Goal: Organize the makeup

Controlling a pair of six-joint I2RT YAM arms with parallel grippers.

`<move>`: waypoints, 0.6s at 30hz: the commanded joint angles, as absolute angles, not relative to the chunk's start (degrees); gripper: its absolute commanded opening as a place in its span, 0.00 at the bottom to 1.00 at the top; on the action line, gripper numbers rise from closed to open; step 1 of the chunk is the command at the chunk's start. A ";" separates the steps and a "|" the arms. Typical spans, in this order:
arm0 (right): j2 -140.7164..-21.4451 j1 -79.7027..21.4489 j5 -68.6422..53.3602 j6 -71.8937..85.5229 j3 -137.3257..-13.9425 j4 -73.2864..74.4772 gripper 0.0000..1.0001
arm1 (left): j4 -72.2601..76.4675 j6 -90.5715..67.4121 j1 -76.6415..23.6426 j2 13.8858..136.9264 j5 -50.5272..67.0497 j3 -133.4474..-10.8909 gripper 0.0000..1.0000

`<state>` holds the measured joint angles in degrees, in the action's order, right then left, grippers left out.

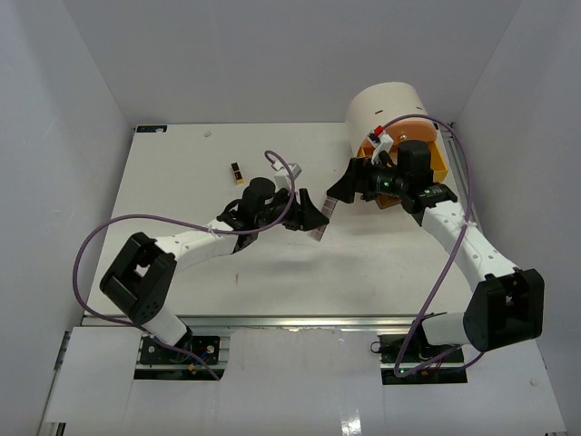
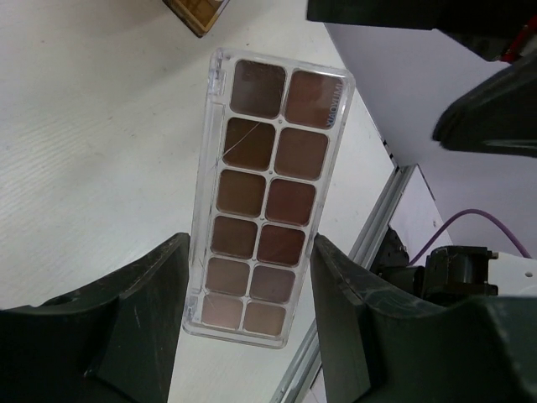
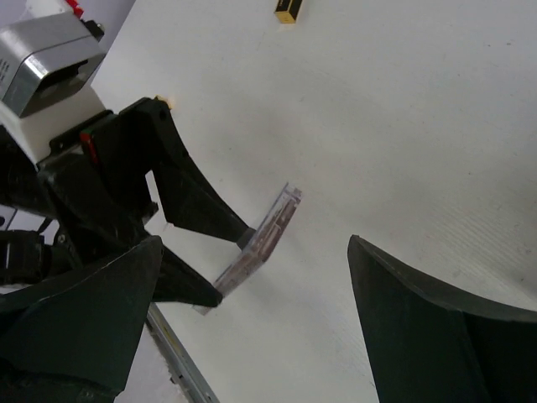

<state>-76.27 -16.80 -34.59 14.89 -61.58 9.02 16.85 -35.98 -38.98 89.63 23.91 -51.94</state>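
A clear palette of brown shades (image 2: pixel 264 193) sits crosswise between my left gripper's fingers (image 2: pixel 138 336), pinched by its long edges. The right wrist view shows that brown palette (image 3: pixel 273 220) edge-on, tilted and lifted off the table. From above, my left gripper (image 1: pixel 310 218) is mid-table, shut on the palette (image 1: pixel 320 233). My right gripper (image 1: pixel 339 191) faces it from the right, jaws wide open and holding nothing. In its own view the right gripper (image 3: pixel 253 252) frames the palette without touching it. A black-and-gold lipstick tube (image 1: pixel 237 172) lies behind the left arm, and the lipstick (image 3: pixel 288 8) shows again at the frame top.
The round cream drawer unit (image 1: pixel 390 109) stands at the back right with an orange drawer (image 1: pixel 441 163) pulled out behind the right wrist. The left gripper's white camera mount sits beside the left arm's purple cable. White walls enclose the table (image 1: pixel 182 182) on three sides.
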 commanded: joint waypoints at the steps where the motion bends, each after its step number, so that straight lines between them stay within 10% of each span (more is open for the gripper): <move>1: -76.57 -16.75 -29.27 20.73 -62.59 7.55 0.99 | 21.04 -36.60 -42.14 92.07 20.43 -58.65 0.11; 9: -73.71 -16.60 -22.21 23.78 -58.75 6.67 0.77 | 20.17 -35.20 -45.46 95.40 15.36 -64.59 0.11; 18: -68.84 -15.75 -21.93 24.62 -55.31 4.27 0.25 | 17.07 -32.27 -48.58 98.77 9.43 -69.93 0.17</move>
